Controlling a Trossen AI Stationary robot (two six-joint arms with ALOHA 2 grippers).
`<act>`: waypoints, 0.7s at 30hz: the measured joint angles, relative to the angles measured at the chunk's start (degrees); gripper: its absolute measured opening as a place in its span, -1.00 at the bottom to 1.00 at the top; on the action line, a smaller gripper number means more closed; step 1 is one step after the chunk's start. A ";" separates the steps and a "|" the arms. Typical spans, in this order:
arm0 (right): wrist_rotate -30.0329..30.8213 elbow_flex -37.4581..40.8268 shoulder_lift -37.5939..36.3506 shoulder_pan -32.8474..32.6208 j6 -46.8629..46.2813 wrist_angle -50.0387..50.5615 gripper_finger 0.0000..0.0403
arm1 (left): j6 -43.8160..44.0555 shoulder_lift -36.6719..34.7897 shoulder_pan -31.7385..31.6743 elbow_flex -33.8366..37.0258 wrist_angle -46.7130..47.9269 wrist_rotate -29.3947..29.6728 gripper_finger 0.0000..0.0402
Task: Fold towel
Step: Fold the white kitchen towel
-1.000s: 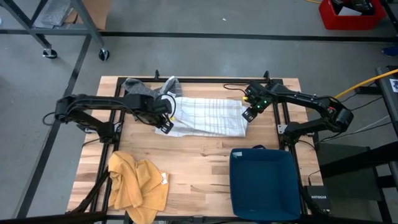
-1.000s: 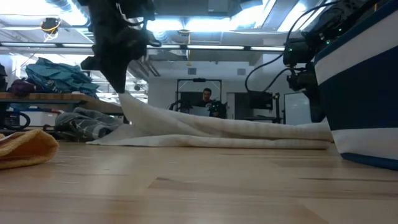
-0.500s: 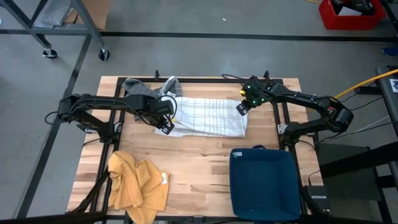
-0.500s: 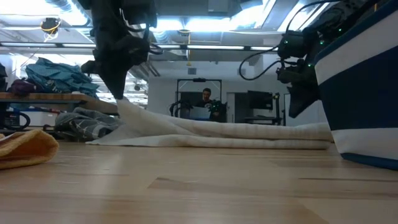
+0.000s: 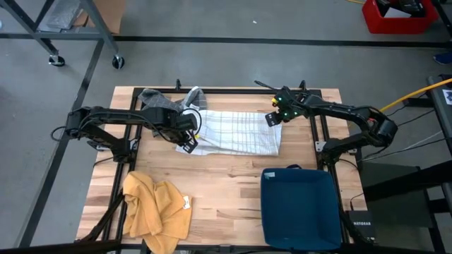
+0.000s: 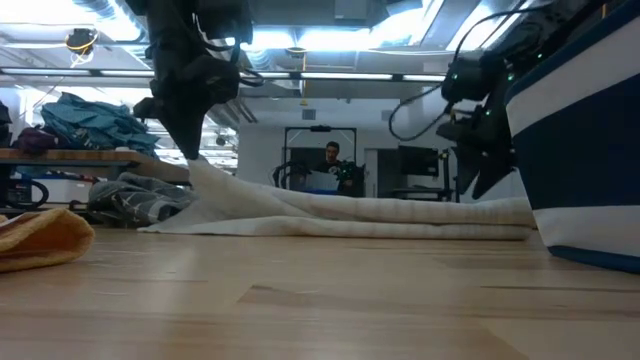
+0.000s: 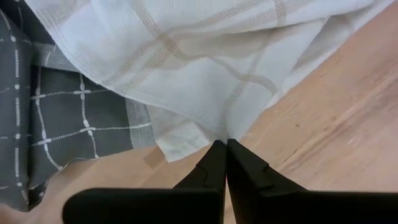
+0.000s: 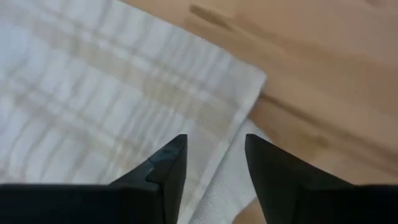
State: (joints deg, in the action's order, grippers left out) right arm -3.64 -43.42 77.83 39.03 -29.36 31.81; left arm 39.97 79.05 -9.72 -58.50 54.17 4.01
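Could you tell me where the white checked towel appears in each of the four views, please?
High view: the white checked towel lies at the table's far middle, between the two grippers.
Low view: it stretches low across the middle, its left end lifted.
Left wrist view: it fills the upper part, pinched by the left gripper.
Right wrist view: its corner lies beyond the open right gripper.
Shared landmark: the grey checked cloth beside the towel's left end.
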 joint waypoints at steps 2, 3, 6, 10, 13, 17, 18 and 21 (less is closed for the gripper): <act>-0.40 0.00 2.31 0.00 -2.42 -0.11 -0.12 | -0.93 0.00 0.00 0.00 0.00 0.01 -1.00; -0.85 0.00 3.43 0.00 -3.12 -0.30 -0.12 | -1.32 0.00 0.00 0.00 0.00 0.02 -1.00; -1.34 -0.01 5.24 0.00 -3.59 -2.63 -0.13 | -2.57 0.00 0.00 0.00 0.00 0.02 -1.00; -0.21 -0.04 5.77 0.17 -3.99 -5.05 -0.15 | -2.95 0.00 0.00 0.00 -0.02 0.02 -1.00; 1.39 -0.07 5.74 1.04 -5.76 -4.41 -0.16 | -3.20 0.00 0.02 0.00 -0.02 0.01 -1.00; 1.59 -0.07 5.74 2.74 -8.03 -4.33 -0.16 | -3.57 0.00 0.64 0.00 0.00 0.04 -1.00; 1.59 -0.07 5.74 3.11 -8.62 -4.34 -0.16 | -4.08 0.00 0.91 0.00 -0.02 0.04 -1.00; 1.24 -0.07 5.74 3.91 -9.73 -4.90 -0.16 | -4.46 0.00 1.54 0.00 -0.02 0.04 -1.00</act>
State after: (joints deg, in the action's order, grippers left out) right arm -2.39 -43.48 83.57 42.94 -39.09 26.91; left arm 35.51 79.05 -8.18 -58.50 54.15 4.05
